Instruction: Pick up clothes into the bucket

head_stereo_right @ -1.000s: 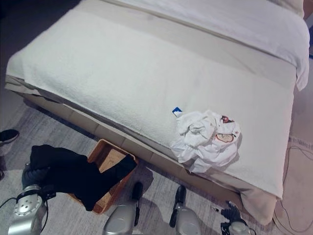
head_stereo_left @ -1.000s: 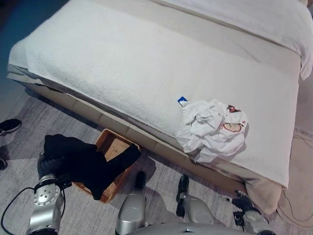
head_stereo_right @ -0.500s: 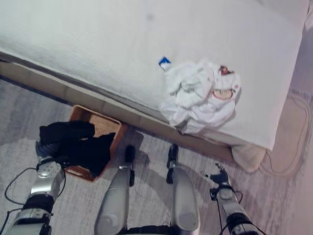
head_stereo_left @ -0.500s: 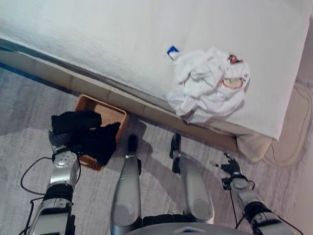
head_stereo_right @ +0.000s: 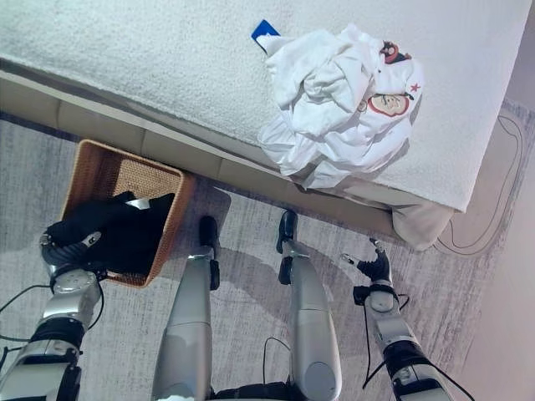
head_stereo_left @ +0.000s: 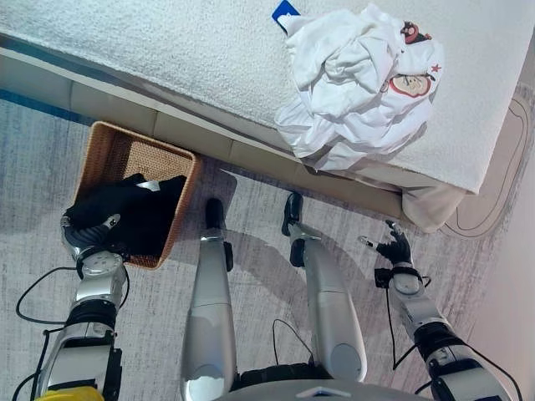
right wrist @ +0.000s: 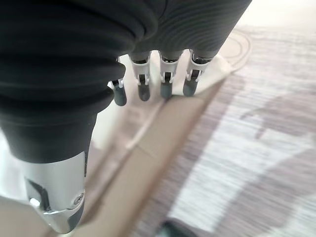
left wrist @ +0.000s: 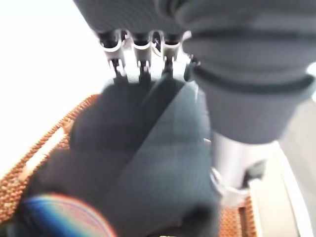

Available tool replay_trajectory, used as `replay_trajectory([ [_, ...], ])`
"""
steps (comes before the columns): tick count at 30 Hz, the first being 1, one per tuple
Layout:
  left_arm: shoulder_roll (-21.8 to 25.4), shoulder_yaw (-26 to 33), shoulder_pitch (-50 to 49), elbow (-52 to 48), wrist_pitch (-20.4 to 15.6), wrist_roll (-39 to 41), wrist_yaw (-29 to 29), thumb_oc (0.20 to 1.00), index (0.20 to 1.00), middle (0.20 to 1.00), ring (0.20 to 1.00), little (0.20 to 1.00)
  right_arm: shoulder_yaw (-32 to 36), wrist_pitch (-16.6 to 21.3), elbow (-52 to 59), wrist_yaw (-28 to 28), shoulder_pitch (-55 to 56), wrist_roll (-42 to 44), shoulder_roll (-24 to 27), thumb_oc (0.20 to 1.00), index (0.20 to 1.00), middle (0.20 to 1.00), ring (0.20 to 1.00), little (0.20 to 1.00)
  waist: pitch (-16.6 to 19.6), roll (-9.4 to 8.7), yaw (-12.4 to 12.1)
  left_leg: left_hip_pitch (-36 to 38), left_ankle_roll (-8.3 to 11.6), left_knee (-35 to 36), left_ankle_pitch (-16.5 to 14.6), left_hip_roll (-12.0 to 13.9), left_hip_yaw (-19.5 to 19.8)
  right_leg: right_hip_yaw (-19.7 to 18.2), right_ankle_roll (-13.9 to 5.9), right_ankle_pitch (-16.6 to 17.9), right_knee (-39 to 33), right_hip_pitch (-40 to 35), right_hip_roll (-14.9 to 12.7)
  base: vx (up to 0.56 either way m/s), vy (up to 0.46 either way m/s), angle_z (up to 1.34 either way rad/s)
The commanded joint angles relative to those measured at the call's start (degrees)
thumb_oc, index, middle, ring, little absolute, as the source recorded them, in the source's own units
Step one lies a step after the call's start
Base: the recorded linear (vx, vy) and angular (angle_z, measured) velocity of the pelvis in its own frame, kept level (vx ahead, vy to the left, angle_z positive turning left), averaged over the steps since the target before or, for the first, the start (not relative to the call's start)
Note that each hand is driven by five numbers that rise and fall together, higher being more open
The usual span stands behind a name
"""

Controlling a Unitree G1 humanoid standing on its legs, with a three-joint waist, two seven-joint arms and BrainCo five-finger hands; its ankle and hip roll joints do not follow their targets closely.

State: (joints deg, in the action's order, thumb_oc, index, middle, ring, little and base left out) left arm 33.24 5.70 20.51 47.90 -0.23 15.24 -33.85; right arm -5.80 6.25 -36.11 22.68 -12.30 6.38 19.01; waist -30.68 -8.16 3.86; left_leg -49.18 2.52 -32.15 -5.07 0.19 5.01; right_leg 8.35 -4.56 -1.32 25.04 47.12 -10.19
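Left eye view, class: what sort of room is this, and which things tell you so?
Most likely a bedroom: a bed under a white cover, a crumpled white garment on it, and a woven basket on the grey carpet beside it.

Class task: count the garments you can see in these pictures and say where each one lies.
2. A black garment in the wicker basket, left hand on it; a white garment on the bed. More may be hidden.

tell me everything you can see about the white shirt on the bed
The white shirt lies crumpled in a loose heap near the edge of the bed, on its white textured cover. It looks like soft, thin cloth, with a small red-and-brown printed picture and a red star on one side. A blue tag lies at its far side. Neither hand touches it.
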Motion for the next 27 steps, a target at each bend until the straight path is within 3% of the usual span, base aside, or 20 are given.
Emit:
replay_trajectory([
  [1, 2.2, 2.2, -2.9, -0.2, 1.0, -4.7, -3.5, 1.0, 1.0, 1.0, 1.0, 1.0, 3.9, 3.8, 7.3, 5.0, 1.3, 0.8, 3.7, 1.0, 1.0, 1.0, 1.0, 1.0, 0.9, -0.01, -0.7, 1.4, -1.75, -0.3, -0.9, -1.8, 0.2, 0.7, -2.53, -3.3, 2.5, -4.2, -1.7, -0.08, 0.04, 0.02],
  [10, -3.4, 2.6, -9.4, -8.5, -0.5, -5.1, -3.2, 1.0, 1.0, 1.0, 1.0, 1.0, 11.4, 6.2, 18.3, 12.6, -2.5, -2.3, 5.1, 1.0, 1.0, 1.0, 1.0, 1.0, 0.9, 2.35, -1.8, 3.5, -1.66, 3.3, 0.1, -2.6, 0.6, 1.0, -2.63, -3.1, 0.9, -5.5, -2.1, 0.0, 0.007, 0.0],
  [16, -8.2, -0.3, -12.7, -13.9, -3.6, -2.0, 0.0, 1.0, 1.0, 1.0, 1.0, 1.0, 12.1, 2.4, 15.8, 16.8, -12.2, -5.8, 11.1, 1.0, 1.0, 1.0, 1.0, 1.0, 0.9, 4.69, -3.9, 4.2, -1.58, 4.8, 0.8, -3.5, 1.0, 1.4, -2.54, -3.2, 1.0, -5.8, -2.8, -0.01, -0.007, 0.0],
  [23, -10.5, -5.2, -13.8, -15.7, -8.3, 3.1, 4.6, 1.0, 1.0, 1.0, 1.0, 1.0, 8.2, -1.1, 8.8, 17.9, -25.4, -8.0, 21.3, 1.0, 1.0, 1.0, 1.0, 1.0, 0.9, 6.57, -7.1, 5.5, -0.73, 9.0, 3.5, -4.2, 2.8, 3.2, -2.46, -2.9, 0.4, -6.6, -3.5, -0.01, -0.065, 0.18],
  [27, -11.1, -9.9, -13.8, -15.5, -8.9, 3.3, 6.5, 1.0, 1.0, 1.0, 1.0, 1.0, 0.2, -3.5, -3.0, 14.5, -35.6, -6.9, 27.4, 1.0, 1.0, 1.0, 1.0, 1.0, 0.9, 7.12, -9.3, 6.4, 0.03, 11.8, 5.3, -4.4, 4.2, 4.9, -2.33, -2.8, 0.2, -7.3, -4.0, 0.01, -0.109, 0.19],
])
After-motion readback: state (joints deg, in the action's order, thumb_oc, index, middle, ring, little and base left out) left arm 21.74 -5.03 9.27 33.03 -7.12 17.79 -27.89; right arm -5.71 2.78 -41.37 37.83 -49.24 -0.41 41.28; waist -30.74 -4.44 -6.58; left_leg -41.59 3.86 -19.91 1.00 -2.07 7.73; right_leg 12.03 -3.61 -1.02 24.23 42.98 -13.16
